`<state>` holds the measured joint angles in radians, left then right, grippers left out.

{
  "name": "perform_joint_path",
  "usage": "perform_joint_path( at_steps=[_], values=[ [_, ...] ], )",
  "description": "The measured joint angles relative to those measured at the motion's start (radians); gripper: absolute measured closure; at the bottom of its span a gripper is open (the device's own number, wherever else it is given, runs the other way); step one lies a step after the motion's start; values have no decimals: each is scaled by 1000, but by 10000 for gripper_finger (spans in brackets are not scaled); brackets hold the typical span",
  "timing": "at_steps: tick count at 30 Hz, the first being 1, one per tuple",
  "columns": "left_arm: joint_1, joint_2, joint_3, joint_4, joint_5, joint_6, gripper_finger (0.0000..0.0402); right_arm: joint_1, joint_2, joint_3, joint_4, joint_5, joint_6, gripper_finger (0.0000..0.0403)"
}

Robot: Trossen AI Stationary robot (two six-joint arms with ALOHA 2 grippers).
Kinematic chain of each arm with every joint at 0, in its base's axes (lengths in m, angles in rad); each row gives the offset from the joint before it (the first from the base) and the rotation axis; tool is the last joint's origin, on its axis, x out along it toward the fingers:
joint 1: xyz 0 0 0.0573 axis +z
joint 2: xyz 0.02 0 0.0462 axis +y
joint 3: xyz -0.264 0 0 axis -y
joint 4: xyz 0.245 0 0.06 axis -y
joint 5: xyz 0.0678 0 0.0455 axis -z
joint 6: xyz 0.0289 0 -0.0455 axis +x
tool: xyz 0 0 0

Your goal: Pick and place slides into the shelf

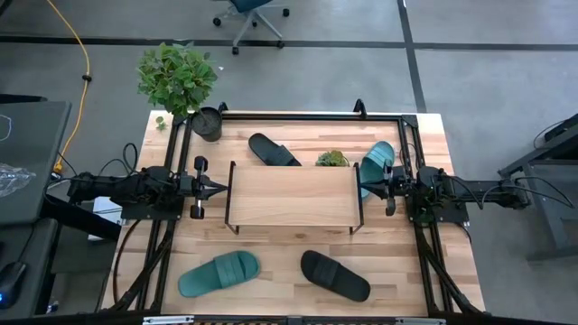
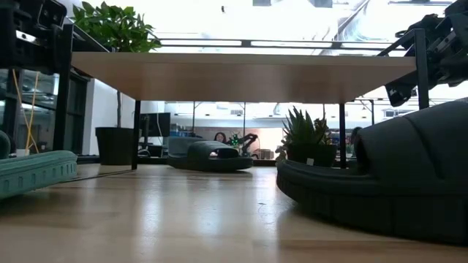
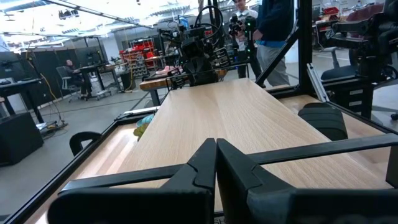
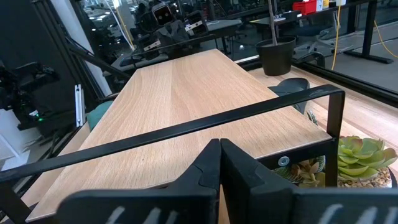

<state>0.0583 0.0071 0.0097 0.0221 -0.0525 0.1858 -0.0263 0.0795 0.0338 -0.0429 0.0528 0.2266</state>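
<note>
The shelf, a light wood plank on black wire legs, stands mid-table. Two black slides lie on the table: one behind the shelf, one at the near side. One teal slide lies near-left; the other lies by the shelf's far right corner. My left gripper is shut and empty at the shelf's left end, level with its top. My right gripper is shut and empty at the shelf's right end.
A small succulent pot stands behind the shelf between the black and teal slides. A black pot with a leafy plant stands at the far left corner. A black frame runs around the table edges. People stand beyond the table.
</note>
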Motion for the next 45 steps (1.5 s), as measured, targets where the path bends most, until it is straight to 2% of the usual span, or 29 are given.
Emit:
perform_joint_path(
  at_steps=[45],
  values=[
    [0,0,0,-3,34,0,399,0,0,0,0,0,0,403]
  ],
)
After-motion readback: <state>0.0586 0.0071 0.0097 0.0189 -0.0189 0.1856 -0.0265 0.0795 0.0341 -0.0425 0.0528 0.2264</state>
